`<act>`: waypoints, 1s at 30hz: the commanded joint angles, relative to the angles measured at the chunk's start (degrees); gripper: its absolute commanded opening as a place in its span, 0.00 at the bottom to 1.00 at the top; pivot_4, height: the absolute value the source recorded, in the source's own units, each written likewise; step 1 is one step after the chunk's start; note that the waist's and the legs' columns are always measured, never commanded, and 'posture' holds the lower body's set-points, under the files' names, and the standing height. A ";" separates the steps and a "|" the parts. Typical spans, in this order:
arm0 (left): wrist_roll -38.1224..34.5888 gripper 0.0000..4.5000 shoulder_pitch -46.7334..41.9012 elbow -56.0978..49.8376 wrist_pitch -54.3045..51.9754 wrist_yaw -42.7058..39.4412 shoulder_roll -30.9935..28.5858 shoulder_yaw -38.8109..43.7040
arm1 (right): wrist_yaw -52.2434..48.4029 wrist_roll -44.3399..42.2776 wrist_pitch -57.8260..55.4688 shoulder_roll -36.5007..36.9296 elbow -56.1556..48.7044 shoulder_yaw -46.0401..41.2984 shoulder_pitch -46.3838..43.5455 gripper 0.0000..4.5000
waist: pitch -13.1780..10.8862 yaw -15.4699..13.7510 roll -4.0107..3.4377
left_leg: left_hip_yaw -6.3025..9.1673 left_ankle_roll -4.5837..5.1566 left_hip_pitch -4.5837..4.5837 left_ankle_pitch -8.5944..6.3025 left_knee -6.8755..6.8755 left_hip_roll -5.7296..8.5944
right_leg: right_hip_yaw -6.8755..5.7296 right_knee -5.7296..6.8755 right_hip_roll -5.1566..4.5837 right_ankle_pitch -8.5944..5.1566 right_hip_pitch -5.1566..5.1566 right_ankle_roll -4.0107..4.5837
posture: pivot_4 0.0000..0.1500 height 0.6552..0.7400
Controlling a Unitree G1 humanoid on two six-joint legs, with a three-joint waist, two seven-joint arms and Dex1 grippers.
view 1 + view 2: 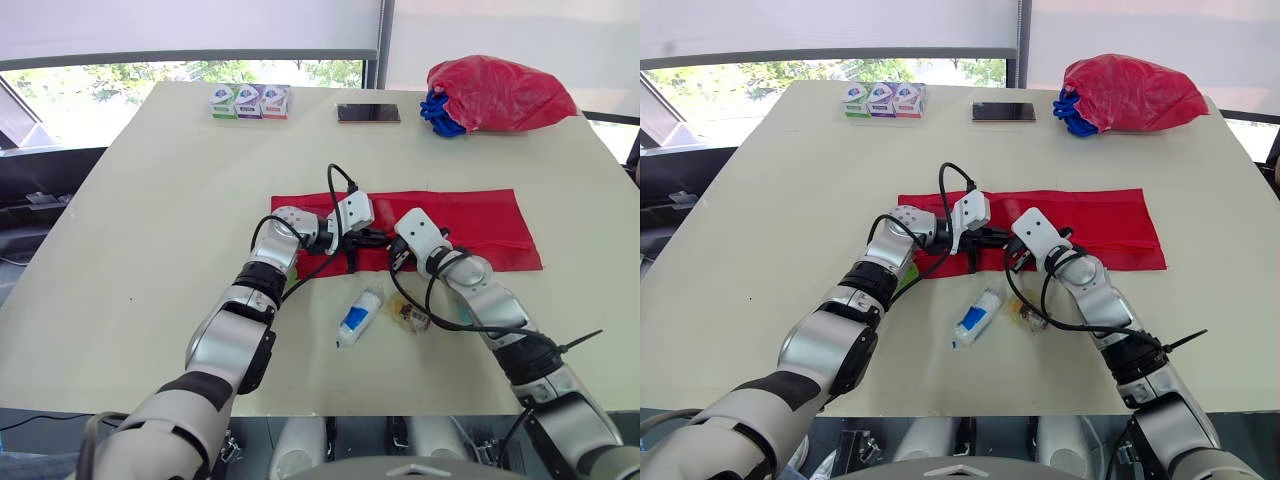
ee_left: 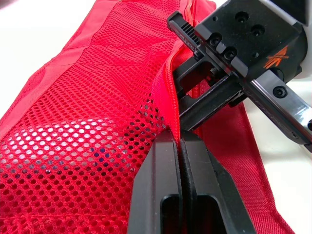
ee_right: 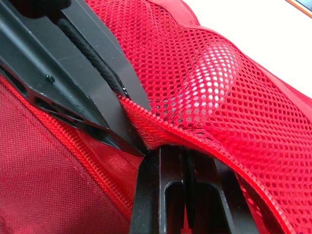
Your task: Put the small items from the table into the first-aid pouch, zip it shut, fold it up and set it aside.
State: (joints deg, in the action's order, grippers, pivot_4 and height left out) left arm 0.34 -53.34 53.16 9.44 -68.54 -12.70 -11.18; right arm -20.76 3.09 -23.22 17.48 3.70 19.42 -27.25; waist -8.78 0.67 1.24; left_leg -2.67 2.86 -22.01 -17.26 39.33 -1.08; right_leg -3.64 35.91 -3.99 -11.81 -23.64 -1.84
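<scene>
The left arm's fingers [image 2: 158,185] clamp the pouch [image 1: 480,225] at its zipper edge.

The zipper edge [image 3: 146,116] of the first-aid pouch [image 3: 243,112] is pinched between the closed fingers of the left gripper. Just ahead, the same edge is touched by the right gripper. A pale item [image 3: 214,63] is seen through the mesh beyond.

We log a red pouch [image 1: 470,225]. Its mesh panel [image 2: 83,126] is red with a fine hole pattern, and a pale patch shows through beside the left gripper [image 2: 179,136], fingers black. Right gripper [image 3: 178,151] fingers are black too, with an orange arrow mark [image 2: 279,57] on its body. Near the fingers: tube [image 1: 358,315] white with a blue label, packet [image 1: 408,315] yellowish. Well beyond them: red bag [image 1: 500,92], black phone [image 1: 368,113], boxes [image 1: 250,101] green, purple, pinkish. Table [image 1: 150,220] cream.
</scene>
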 commanded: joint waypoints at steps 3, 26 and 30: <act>-0.52 0.00 -0.84 -0.08 1.38 0.43 0.23 0.69 | -4.19 -1.07 1.36 2.29 -6.58 -2.29 2.50 0.01 | 0.00 -0.17 0.00 | 0.01 0.00 0.00 0.00 0.00 0.00 | 0.00 0.01 0.00 0.00 0.00 0.00 | 1.00 1.00; 0.68 0.00 -0.25 2.01 7.39 -0.62 -2.82 0.17 | -48.56 -46.16 -0.67 33.17 -31.02 -55.27 38.53 0.64 | -0.06 -1.46 0.03 | 0.01 0.27 0.11 -0.16 0.03 -0.12 | 0.00 0.01 0.09 0.00 0.08 0.01 | 1.00 1.00; 0.74 0.00 -0.62 2.28 7.66 -1.23 -3.64 0.21 | -55.28 -50.50 -3.91 39.55 -27.82 -63.19 39.45 0.99 | -0.06 -1.46 0.03 | -0.03 0.27 0.11 -0.16 0.05 -0.12 | 0.04 0.01 0.08 0.01 0.08 0.00 | 1.00 1.00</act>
State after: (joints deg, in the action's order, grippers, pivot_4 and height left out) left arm 1.09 -53.38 55.76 15.96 -69.22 -15.78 -11.36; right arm -73.44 -44.57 -26.19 55.35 -24.26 -38.90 12.71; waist -8.84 -0.80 1.27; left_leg -2.73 3.13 -21.89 -17.42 39.38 -1.20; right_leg -3.58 35.91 -3.91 -11.80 -23.56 -1.83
